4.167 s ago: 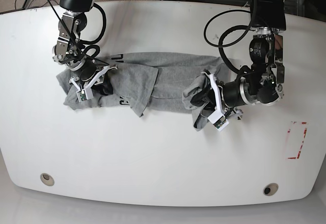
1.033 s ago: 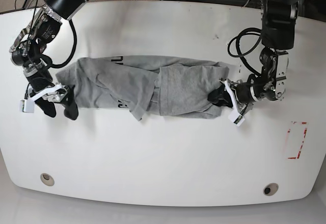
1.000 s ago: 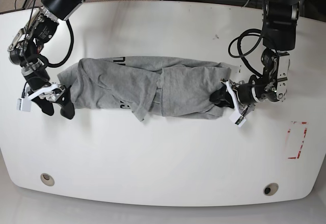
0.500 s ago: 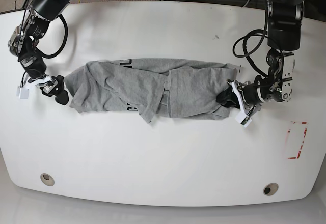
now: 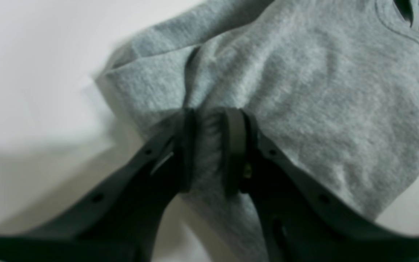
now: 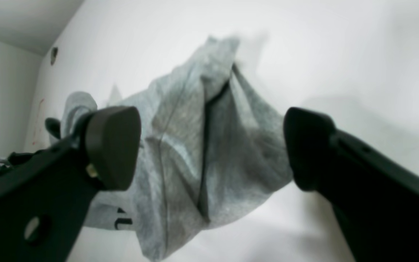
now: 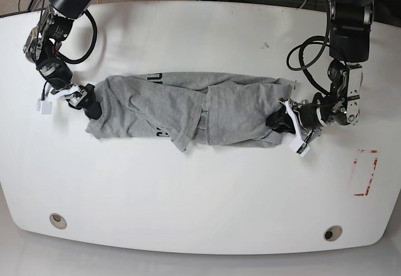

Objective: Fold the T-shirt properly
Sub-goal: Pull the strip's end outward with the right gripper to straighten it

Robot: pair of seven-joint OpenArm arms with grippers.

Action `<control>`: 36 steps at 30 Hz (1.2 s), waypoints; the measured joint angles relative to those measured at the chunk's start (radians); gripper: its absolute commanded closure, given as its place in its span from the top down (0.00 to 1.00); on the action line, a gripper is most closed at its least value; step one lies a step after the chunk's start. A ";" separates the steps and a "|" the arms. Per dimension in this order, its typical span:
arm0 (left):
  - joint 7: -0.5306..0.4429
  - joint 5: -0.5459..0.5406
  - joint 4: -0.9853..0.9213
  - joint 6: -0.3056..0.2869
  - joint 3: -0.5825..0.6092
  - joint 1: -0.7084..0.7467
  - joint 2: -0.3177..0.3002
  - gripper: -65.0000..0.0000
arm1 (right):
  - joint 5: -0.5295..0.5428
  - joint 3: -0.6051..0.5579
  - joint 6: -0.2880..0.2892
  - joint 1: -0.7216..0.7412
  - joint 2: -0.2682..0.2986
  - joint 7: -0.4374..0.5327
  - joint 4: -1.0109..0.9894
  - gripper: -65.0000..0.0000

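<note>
The left end effector (image 5: 209, 145) is clenched on a bunched fold at one end of the grey T-shirt (image 7: 188, 110), its dark pads (image 5: 235, 145) pinching the cloth. The right end effector (image 6: 209, 145) stands released, its two fingers spread wide just off the shirt's other end. The T-shirt lies stretched in a long crumpled band across the white surface (image 7: 200, 188).

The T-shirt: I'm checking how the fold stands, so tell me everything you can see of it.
The T-shirt is heather-grey, soft-looking knit, wrinkled, lying as a long band across the white table. Overlapping flaps meet near its middle, and bits of black lettering show at folds. The left gripper has its jaws shut on one end's bunched cloth; the right gripper stands open at the other end.
</note>
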 measured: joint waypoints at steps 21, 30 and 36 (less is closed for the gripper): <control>0.000 0.000 0.002 0.000 0.000 0.000 -0.003 0.18 | 0.000 -0.101 -0.004 -0.006 -0.016 0.003 0.000 0.60; 0.000 0.001 0.002 0.000 0.000 0.000 -0.003 0.18 | 0.003 -0.110 -0.058 0.027 -0.032 0.005 -0.007 0.32; 0.000 0.001 0.002 0.000 0.000 0.000 -0.003 0.18 | -0.001 -0.113 -0.083 0.043 -0.031 0.006 -0.046 0.03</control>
